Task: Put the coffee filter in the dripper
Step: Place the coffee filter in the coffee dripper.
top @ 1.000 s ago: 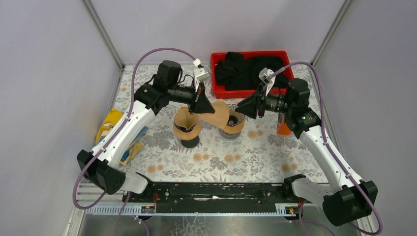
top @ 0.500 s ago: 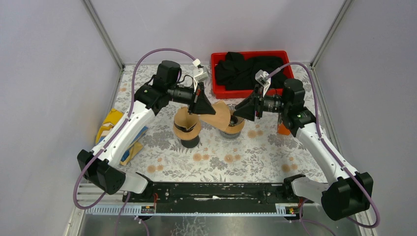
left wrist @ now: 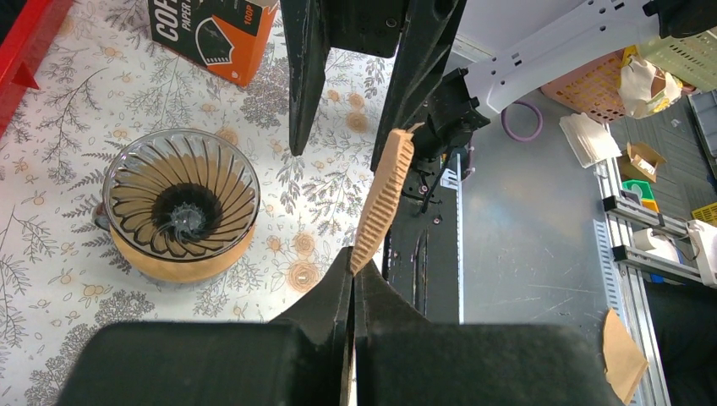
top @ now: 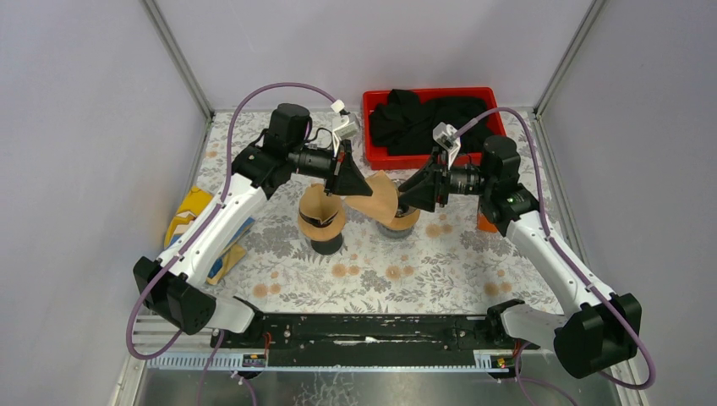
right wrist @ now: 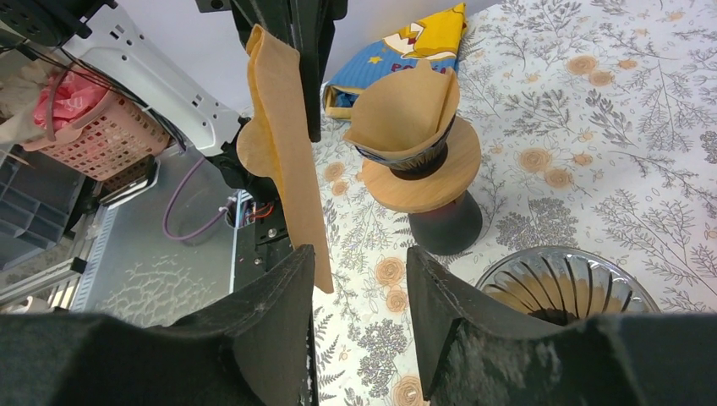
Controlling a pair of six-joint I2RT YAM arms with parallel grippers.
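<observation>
My left gripper (top: pixel 362 190) is shut on a corner of the flat brown coffee filter (top: pixel 380 199), holding it in the air; its ridged edge (left wrist: pixel 385 199) rises from the closed fingertips (left wrist: pixel 353 271). The empty glass dripper (top: pixel 397 220) with a wooden collar stands just below and to the right, also clear in the left wrist view (left wrist: pixel 180 207) and at the lower right of the right wrist view (right wrist: pixel 566 283). My right gripper (right wrist: pixel 359 279) is open, with the filter's lower tip (right wrist: pixel 283 144) hanging between its fingers, close to the left one.
A second dripper (top: pixel 321 222) on a black stand holds its own filter (right wrist: pixel 406 110). A red bin (top: pixel 372 101) with black cloth sits at the back. An orange filter box (left wrist: pixel 216 30) lies right of the glass dripper, and a yellow packet (top: pixel 190 216) at the left.
My right gripper has moved left up to the hanging filter and its jaws have spread wider. The left arm and filter have stayed put.
</observation>
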